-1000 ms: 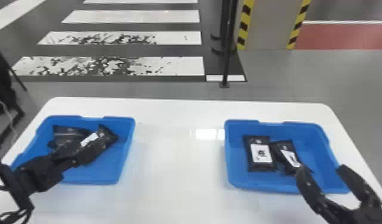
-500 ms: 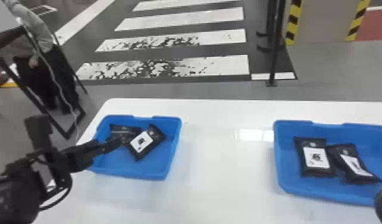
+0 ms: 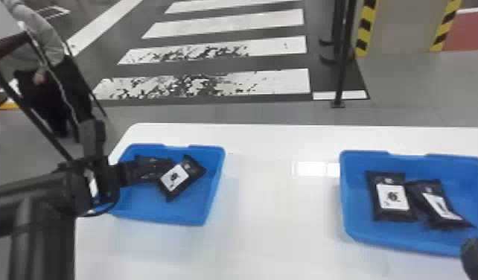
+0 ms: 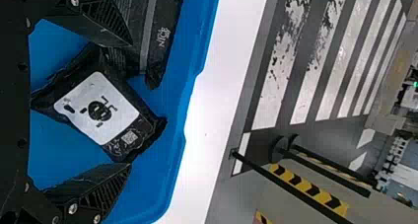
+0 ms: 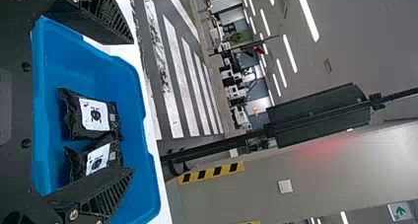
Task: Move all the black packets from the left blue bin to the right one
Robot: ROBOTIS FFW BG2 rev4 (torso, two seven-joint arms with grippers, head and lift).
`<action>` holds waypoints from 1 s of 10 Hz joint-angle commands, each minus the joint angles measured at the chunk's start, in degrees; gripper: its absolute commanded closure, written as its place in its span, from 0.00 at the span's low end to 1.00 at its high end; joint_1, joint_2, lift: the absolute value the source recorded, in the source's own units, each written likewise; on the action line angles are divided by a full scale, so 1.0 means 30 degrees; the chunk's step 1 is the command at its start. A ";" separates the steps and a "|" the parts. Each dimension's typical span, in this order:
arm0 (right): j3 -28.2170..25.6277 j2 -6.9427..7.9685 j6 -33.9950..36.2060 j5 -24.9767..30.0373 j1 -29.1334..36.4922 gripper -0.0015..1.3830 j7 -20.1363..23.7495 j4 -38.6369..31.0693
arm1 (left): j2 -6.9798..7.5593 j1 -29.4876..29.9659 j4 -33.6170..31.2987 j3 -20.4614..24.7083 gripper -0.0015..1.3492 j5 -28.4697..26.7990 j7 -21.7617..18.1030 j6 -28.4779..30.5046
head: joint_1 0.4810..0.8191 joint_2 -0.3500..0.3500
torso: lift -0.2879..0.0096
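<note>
And here's the left gripper (image 3: 132,173), out over the left bin (image 3: 175,214), and its two fingers stand well apart! Between them in the left wrist view sits a black packet (image 3: 180,180), white label facing up, clamped by neither finger. Right up against it lies a darker packet (image 3: 149,167), partly behind one finger. Across the white table (image 3: 279,231), the right bin (image 3: 351,212) has two more: a squarer-set packet (image 3: 392,197) and a slanted packet (image 3: 439,204), edges meeting, labels showing. The right gripper (image 3: 474,257) hangs by that bin's near side, fingers spread, nothing held.
</note>
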 commanded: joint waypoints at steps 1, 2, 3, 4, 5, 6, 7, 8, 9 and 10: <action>0.0007 0.0000 0.0138 -0.0144 -0.0030 0.08 0.0008 0.0031 | 0.0155 -0.1028 0.1061 -0.1139 0.12 -0.1330 0.0204 0.0608 | 0.63 0.81 | 0.49; 0.0007 0.0000 0.0231 -0.0144 -0.0030 0.08 0.0008 0.0031 | 0.0302 -0.1825 0.2139 -0.2015 0.12 -0.1749 0.0321 0.0702 | 0.63 0.80 | 0.49; 0.0083 -0.0029 0.0325 -0.0182 -0.0077 0.08 0.0008 0.0078 | 0.0419 -0.2341 0.2795 -0.2929 0.12 -0.1977 0.0350 0.0843 | 0.63 0.79 | 0.49; 0.0121 -0.0059 0.0372 -0.0334 -0.0124 0.08 0.0008 0.0125 | 0.0419 -0.2528 0.3030 -0.3577 0.11 -0.2434 0.0409 0.1452 | 0.63 0.77 | 0.49; 0.0121 -0.0059 0.0466 -0.0372 -0.0124 0.08 0.0008 0.0125 | 0.0419 -0.2716 0.3358 -0.4110 0.11 -0.2625 0.0468 0.1874 | 0.63 0.76 | 0.49; 0.0197 -0.0088 0.0606 -0.0601 -0.0171 0.08 0.0008 0.0219 | 0.0390 -0.2856 0.3405 -0.4414 0.12 -0.3234 0.0468 0.2530 | 0.63 0.75 | 0.49; 0.0235 -0.0088 0.0700 -0.0639 -0.0171 0.08 0.0008 0.0265 | 0.0360 -0.3138 0.3405 -0.4795 0.14 -0.4110 0.0556 0.3139 | 0.63 0.74 | 0.49; 0.0349 -0.0176 0.0841 -0.0753 -0.0265 0.08 0.0008 0.0359 | 0.0360 -0.3372 0.3592 -0.4948 0.17 -0.4948 0.0731 0.3655 | 0.63 0.75 | 0.49; 0.0464 -0.0234 0.0935 -0.0905 -0.0358 0.08 0.0038 0.0406 | 0.0331 -0.3841 0.4436 -0.5024 0.27 -0.5596 0.0849 0.4030 | 0.63 0.76 | 0.49; 0.0654 -0.0352 0.0981 -0.1134 -0.0405 0.08 0.0038 0.0500 | 0.0390 -0.4263 0.5186 -0.5367 0.52 -0.6319 0.0849 0.4593 | 0.63 0.79 | 0.49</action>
